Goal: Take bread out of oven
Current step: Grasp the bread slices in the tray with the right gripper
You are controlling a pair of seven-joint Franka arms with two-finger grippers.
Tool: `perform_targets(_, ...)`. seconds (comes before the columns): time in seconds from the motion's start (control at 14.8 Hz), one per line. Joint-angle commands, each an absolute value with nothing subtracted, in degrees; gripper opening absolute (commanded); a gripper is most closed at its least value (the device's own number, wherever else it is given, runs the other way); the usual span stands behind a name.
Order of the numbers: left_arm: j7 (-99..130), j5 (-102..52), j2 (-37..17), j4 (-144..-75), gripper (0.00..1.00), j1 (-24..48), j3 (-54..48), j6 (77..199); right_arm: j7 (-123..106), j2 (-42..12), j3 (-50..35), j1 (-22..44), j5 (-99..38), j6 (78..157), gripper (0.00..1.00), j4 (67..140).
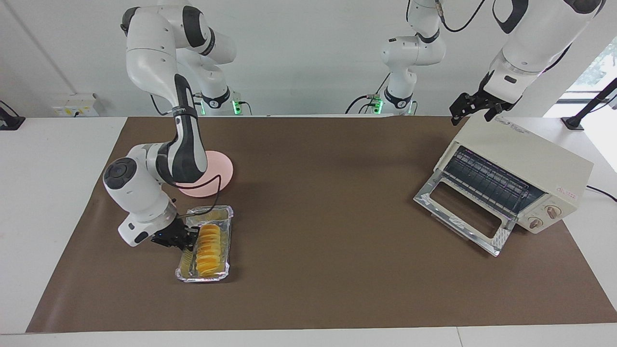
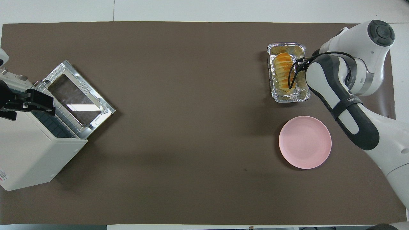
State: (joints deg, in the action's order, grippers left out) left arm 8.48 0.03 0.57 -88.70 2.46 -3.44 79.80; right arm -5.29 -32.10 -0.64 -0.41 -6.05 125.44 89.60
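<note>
The bread point(image 1: 210, 248), a golden ridged loaf, lies in a silver foil tray point(image 1: 202, 277) on the brown mat near the right arm's end of the table. It also shows in the overhead view point(image 2: 282, 68) in the tray point(image 2: 289, 98). My right gripper point(image 1: 190, 237) is low at the tray's rim, right beside the bread; the arm hides most of it in the overhead view point(image 2: 299, 64). The cream-white oven point(image 1: 530, 149) stands at the left arm's end with its glass door point(image 1: 462, 212) dropped open and its rack bare. My left gripper point(image 1: 475, 107) is open over the oven's top.
A pink plate point(image 1: 221, 173) lies bare on the mat, nearer to the robots than the foil tray; it also shows in the overhead view point(image 2: 305, 142). The oven point(image 2: 32, 153) sits at the mat's edge. A brown mat point(image 1: 328, 193) covers the table between tray and oven.
</note>
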Motion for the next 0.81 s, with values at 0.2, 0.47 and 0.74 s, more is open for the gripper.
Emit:
perform_targets(0.2,8.3,-1.1,2.4,-90.9,1.00,2.0,-3.3,80.9,-4.7,-32.1,-0.9,1.0,-2.8,115.0,1.00,82.4)
perform_targets(0.47,8.3,-1.1,2.4,-90.9,1.00,2.0,-3.3,80.9,0.5,-32.3,-0.9,3.8,1.5,116.4,1.00,82.8)
perform_targets(0.74,8.3,-1.1,2.4,-90.9,1.00,2.0,-3.3,80.9,3.1,-33.5,-0.8,4.6,2.9,119.9,1.00,84.1)
